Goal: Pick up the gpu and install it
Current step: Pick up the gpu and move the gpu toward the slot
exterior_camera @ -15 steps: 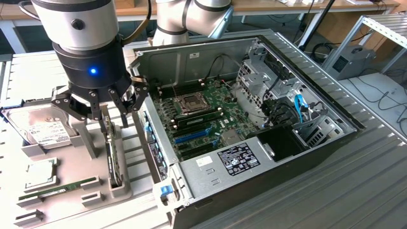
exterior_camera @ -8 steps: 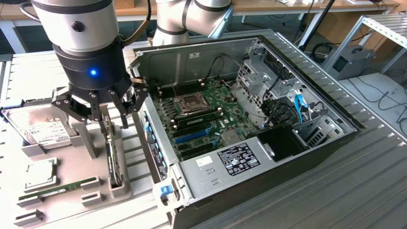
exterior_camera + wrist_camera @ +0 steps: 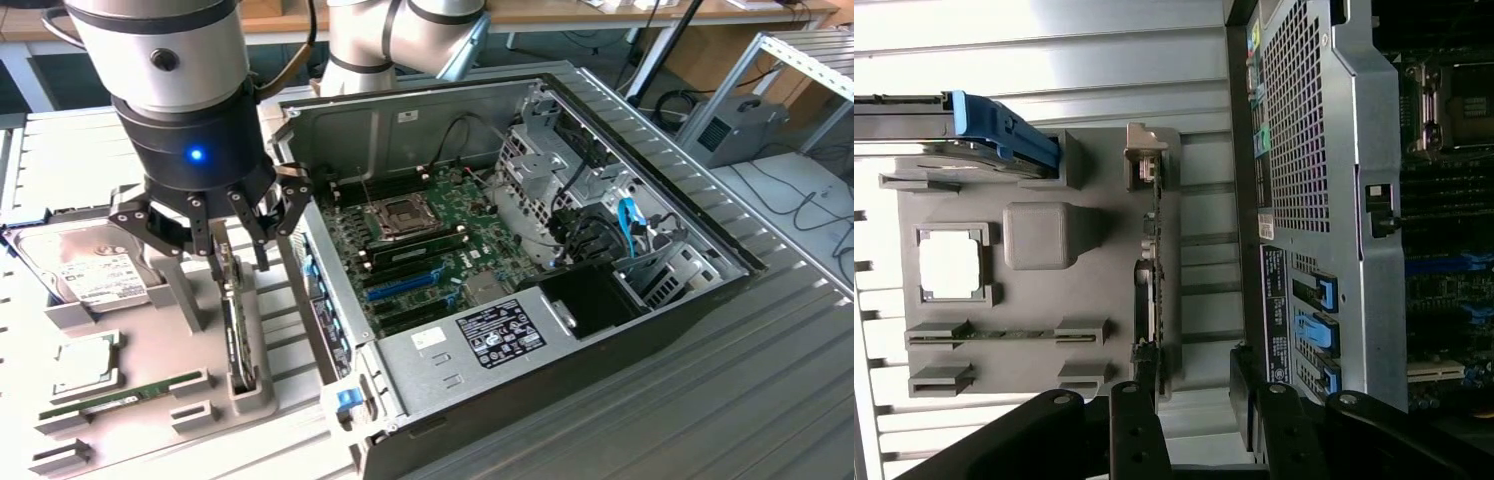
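Grey holder tray (image 3: 260,400) (image 3: 1094,290) sits on the slatted metal surface (image 3: 747,400), just beside the open computer case (image 3: 601,350) (image 3: 1304,120). The case lies on its side with the motherboard (image 3: 427,230) exposed.

- In the tray: silver hard drive (image 3: 87,270) (image 3: 984,135) at the far end, a square processor chip (image 3: 83,365) (image 3: 951,265) in its frame, and a green memory stick (image 3: 127,395) (image 3: 1004,334) in a low slot.
- The gpu (image 3: 238,335) (image 3: 1149,290) stands on edge in the tray's slot nearest the case, its long side running parallel to the case wall.
- That wall rises close alongside the slot, so room on that side is narrow. The tray's raised block (image 3: 1039,235) stands on the other side of the card.

Arm pose:
- The wrist points straight down over the tray.
- The tool (image 3: 227,250) (image 3: 1192,400) hangs above the middle of the card.
- Its fingers (image 3: 1134,425) are part open and hold nothing.
- In the wrist view the card lines up nearer one finger than the middle of the gap.
- I cannot tell whether any finger touches the card.

Open room:
- Free above the tray.
- The case interior is uncovered from above.
- A cable bundle and the drive cage crowd the side on the exterior view's right.
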Motion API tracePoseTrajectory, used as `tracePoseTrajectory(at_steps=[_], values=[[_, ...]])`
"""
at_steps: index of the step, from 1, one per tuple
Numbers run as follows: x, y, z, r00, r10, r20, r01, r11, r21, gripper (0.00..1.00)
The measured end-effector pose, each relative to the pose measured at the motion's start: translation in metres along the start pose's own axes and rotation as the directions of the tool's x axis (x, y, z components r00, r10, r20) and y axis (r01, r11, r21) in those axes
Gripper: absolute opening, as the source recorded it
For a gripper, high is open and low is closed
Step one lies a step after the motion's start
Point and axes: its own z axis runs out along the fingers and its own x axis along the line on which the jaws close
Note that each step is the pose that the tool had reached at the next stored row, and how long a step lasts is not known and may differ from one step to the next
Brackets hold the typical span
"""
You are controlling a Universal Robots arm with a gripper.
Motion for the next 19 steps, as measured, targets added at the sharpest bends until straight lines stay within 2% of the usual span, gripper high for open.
tracePoseTrajectory(at_steps=[19], values=[[0.0008, 0.0000, 0.0050, 1.0000, 0.000, 0.0001, 0.000, 1.0000, 0.0019, 0.42]])
